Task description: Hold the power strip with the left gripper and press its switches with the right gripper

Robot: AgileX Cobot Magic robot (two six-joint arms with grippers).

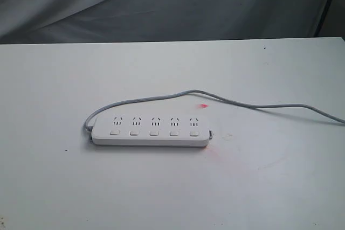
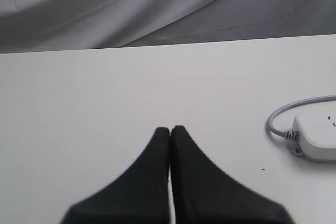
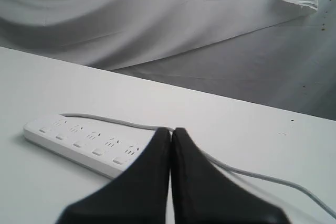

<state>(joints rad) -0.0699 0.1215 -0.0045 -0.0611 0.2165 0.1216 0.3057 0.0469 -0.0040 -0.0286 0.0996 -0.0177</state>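
The white power strip [image 1: 150, 131] lies flat on the white table [image 1: 172, 187], its row of switches [image 1: 154, 132] along the near side and its grey cord [image 1: 242, 103] looping off its left end and running behind it to the right. No gripper shows in the exterior view. In the left wrist view my left gripper [image 2: 170, 129] is shut and empty over bare table, apart from the strip's cord end [image 2: 315, 137]. My right gripper [image 3: 171, 130] is shut and empty too, with the power strip [image 3: 79, 137] lying beyond and beside its tips.
A small red light spot [image 1: 204, 106] glows on the table behind the strip's right end. Grey draped cloth [image 1: 161, 4] hangs past the table's far edge. A dark stand leg [image 1: 326, 4] shows at the back right.
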